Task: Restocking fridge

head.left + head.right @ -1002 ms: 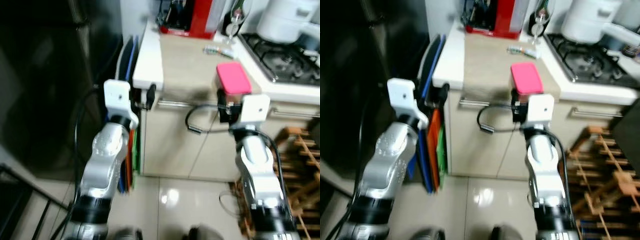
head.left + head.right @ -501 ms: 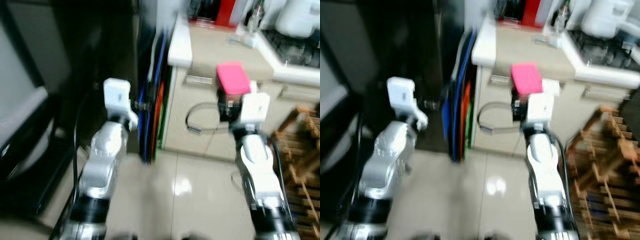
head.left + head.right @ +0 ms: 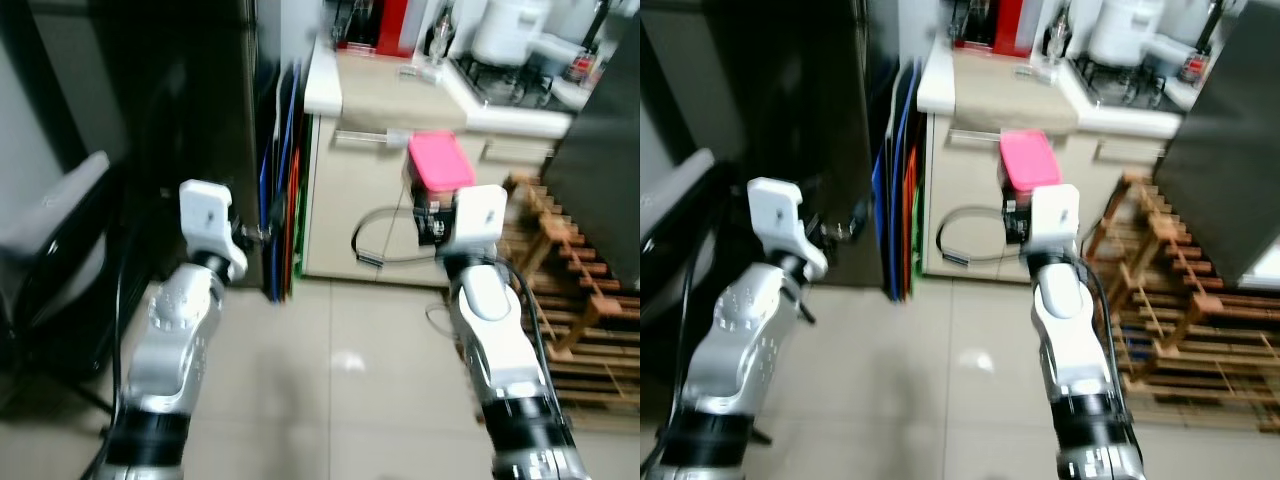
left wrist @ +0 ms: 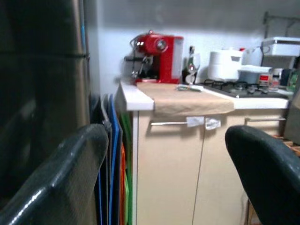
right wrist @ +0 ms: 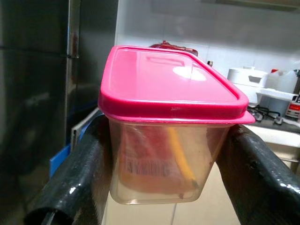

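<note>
Glossy beige tile floor (image 3: 340, 370) close by. Wooden rack (image 3: 570, 290) on the right side, dark fridge (image 3: 190, 120) on the left, coloured boards (image 3: 285, 200) leaning between fridge and cream cabinet (image 3: 350, 210). Counter behind holds a red coffee machine (image 4: 157, 56) and a stove (image 3: 500, 80). Right gripper (image 5: 168, 154) raised forward, fingers pinching the pink-lidded container (image 5: 171, 122) from both sides. Left gripper (image 4: 164, 183) raised toward the fridge, fingers spread, nothing between.

I see a clear plastic container (image 5: 168, 140) with a pink lid, level, clamped between my right gripper's (image 5: 164, 173) fingers.
</note>
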